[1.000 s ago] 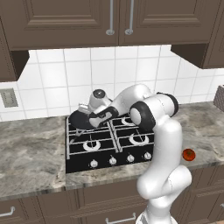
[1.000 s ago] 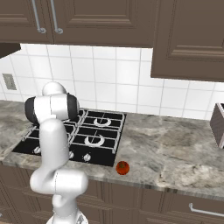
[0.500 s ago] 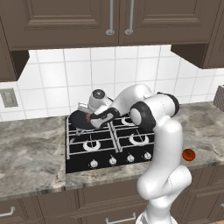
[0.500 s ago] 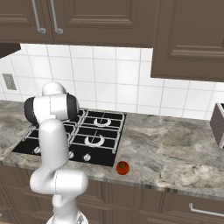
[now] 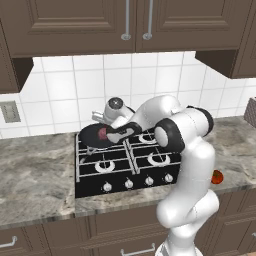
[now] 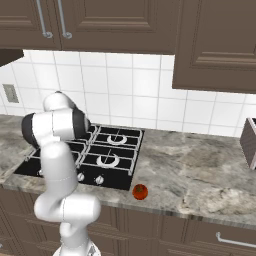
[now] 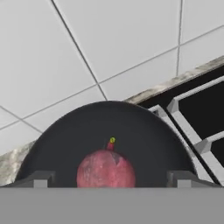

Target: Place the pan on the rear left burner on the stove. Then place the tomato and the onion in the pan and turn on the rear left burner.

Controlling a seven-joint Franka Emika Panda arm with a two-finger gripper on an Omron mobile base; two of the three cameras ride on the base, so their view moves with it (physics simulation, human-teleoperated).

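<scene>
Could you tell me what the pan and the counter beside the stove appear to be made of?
The pan looks like dark matte metal, perhaps nonstick-coated: evenly black with no glint. The counter looks like polished stone, probably granite: mottled grey-brown veining with a soft sheen.

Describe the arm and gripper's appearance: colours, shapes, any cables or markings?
Glossy white rounded links on the arm, with dark grey bands at the joints. No cables or markings visible. The gripper ends in two small dark grey blocky fingers, seen in the hand view.
</scene>
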